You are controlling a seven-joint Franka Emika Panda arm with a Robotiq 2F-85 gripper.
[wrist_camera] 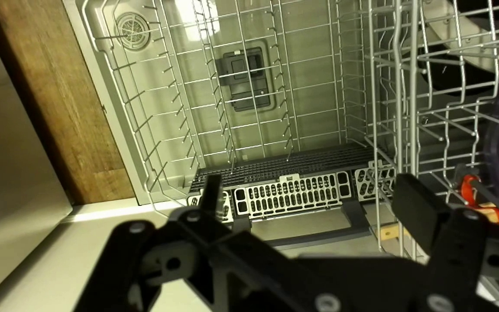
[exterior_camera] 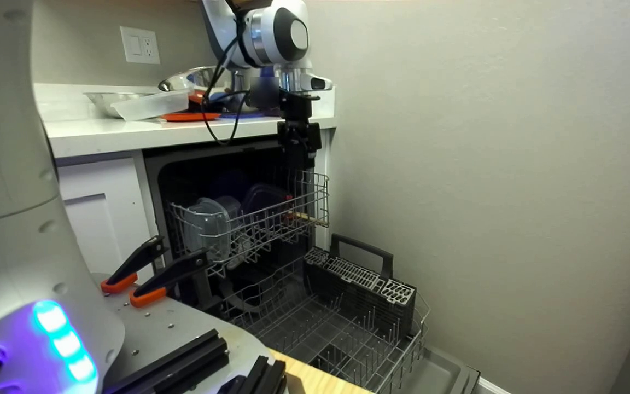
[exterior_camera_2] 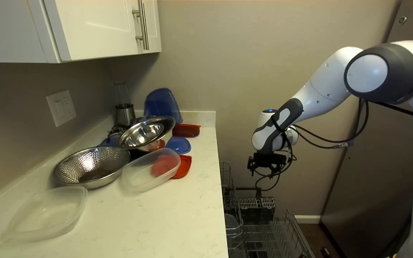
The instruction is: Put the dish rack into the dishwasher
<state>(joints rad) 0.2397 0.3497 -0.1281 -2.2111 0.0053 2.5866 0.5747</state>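
The dish rack (exterior_camera: 279,208) is the upper wire basket. It sits partly slid out of the dishwasher (exterior_camera: 152,169), whose fold-down door (exterior_camera: 449,372) is lowered. The rack holds clear containers (exterior_camera: 205,224), a dark lid and a red-and-tan utensil. Part of the rack also shows beside the counter (exterior_camera_2: 238,215) and at the right of the wrist view (wrist_camera: 399,86). My gripper (exterior_camera: 301,156) points down near the rack's far end by the wall. In the wrist view my gripper (wrist_camera: 314,203) is open and empty. The rack's front wires appear between the fingers, close to the right finger; contact cannot be told.
The lower rack (exterior_camera: 320,323) is pulled out over the door and carries a black cutlery basket (exterior_camera: 359,290) with an upright handle. The counter (exterior_camera_2: 185,218) overhangs the dishwasher and bears bowls and containers. A wall (exterior_camera: 484,164) stands close beside the arm; clamps (exterior_camera: 167,273) sit on the robot's base.
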